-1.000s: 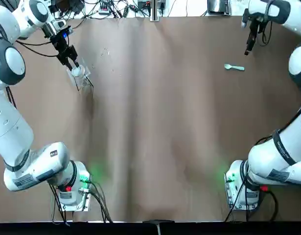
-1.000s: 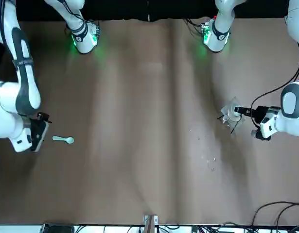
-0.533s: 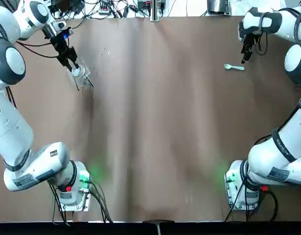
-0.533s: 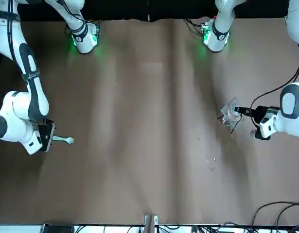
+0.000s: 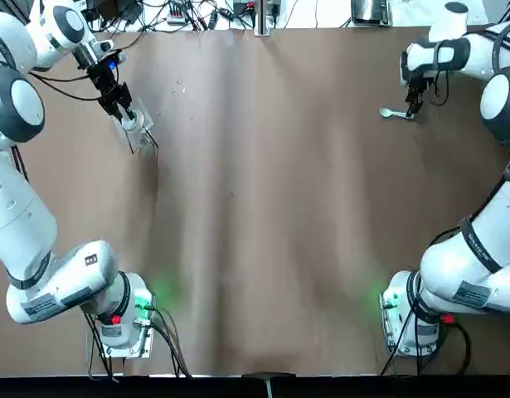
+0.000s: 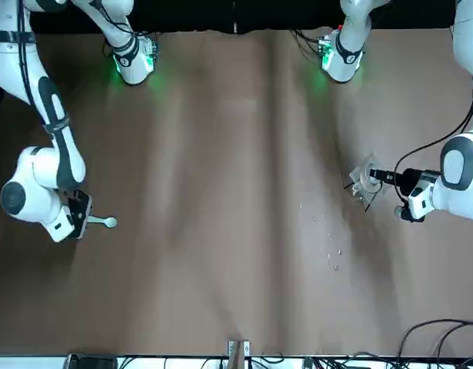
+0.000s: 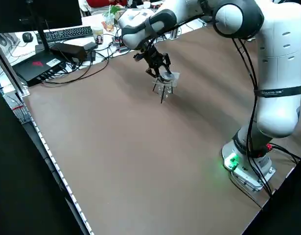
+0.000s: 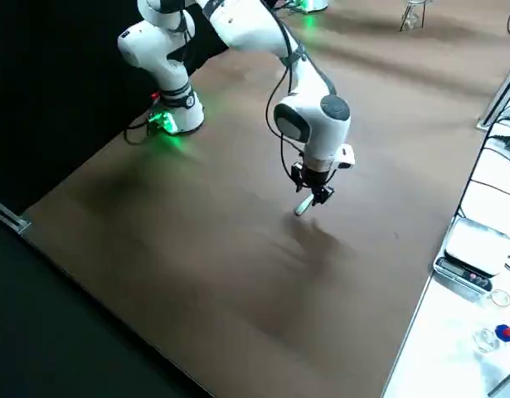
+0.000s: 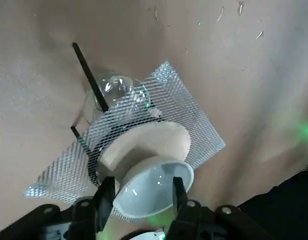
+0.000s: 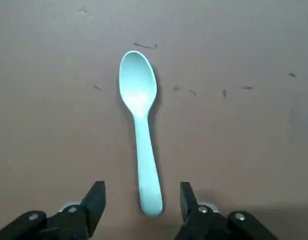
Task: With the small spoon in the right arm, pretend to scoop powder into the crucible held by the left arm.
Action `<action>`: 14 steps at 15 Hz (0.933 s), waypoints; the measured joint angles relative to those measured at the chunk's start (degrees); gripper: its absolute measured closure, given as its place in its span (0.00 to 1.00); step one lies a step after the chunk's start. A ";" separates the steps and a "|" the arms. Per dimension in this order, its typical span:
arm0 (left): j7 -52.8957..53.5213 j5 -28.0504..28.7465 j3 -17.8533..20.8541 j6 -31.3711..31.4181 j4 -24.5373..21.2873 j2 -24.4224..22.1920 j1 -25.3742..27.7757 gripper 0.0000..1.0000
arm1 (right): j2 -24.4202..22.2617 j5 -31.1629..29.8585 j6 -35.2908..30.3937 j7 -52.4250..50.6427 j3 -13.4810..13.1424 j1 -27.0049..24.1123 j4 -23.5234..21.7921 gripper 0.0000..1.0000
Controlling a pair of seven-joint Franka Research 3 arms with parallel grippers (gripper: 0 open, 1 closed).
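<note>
At the counter's (image 5: 263, 207) far left corner, the left tool (image 5: 126, 116) has its fingers closed against the white crucible (image 9: 143, 186), just above or on a wire mesh (image 9: 194, 120) stand; I cannot tell which. Near the far right corner the small spoon (image 10: 140, 125) lies flat on the counter, and the right tool (image 10: 138, 197) hangs low over its handle end, fingers spread either side, gripping nothing. The crucible grip looks done; taking the spoon, bringing the two together and the pretend scoop remain.
</note>
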 joint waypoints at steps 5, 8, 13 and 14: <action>0.00 0.00 0.02 0.00 0.00 0.00 0.01 0.52 | 0.03 -0.12 3.73 -1.75 -0.07 -1.46 -2.52 0.35; 0.00 0.00 0.03 0.00 0.00 0.01 0.01 0.59 | 0.04 -0.12 5.38 -2.12 -0.06 -2.18 -2.72 0.39; -0.10 0.00 0.04 0.00 0.05 0.01 0.02 0.72 | 0.15 -0.13 5.93 -2.21 0.38 -2.15 -3.32 0.41; -0.12 0.00 0.04 0.00 0.06 0.01 0.03 0.72 | 0.23 -0.13 6.44 -2.35 0.47 -2.11 -3.50 0.41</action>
